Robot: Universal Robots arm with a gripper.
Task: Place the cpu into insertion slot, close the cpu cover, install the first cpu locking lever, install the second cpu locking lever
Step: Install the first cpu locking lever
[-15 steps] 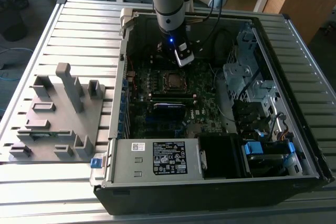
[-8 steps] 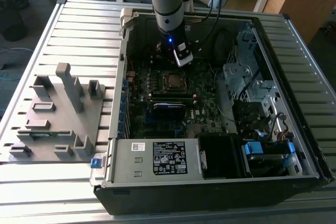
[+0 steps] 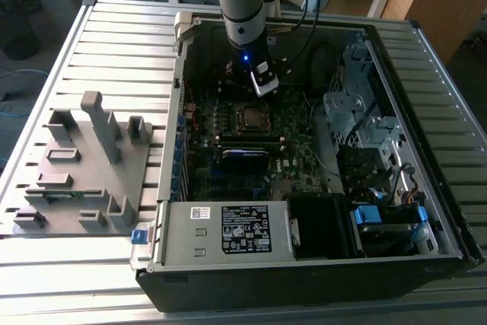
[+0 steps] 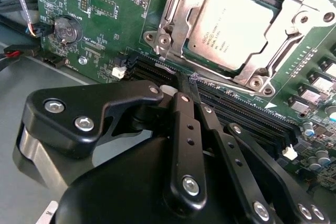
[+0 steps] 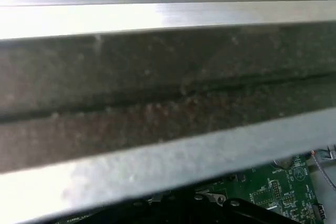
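On the slatted metal tabletop point(image 3: 68, 272) lay an open computer case point(image 3: 426, 279). The cpu point(image 4: 231, 27) sat in the insertion slot point(image 3: 237, 116), with the cpu cover point(image 4: 287, 27) lowered around it. The end effector point(image 4: 188, 80), fingers together, hovered just beside the socket.

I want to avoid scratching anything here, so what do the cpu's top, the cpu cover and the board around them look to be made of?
The cpu: its top looks like dull metal, grey with a soft sheen. The cpu cover: bare silver sheet metal, judging by its thin stamped edges and bright glints. The circuit board: glossy green laminate, probably fibreglass, with fine pale markings.
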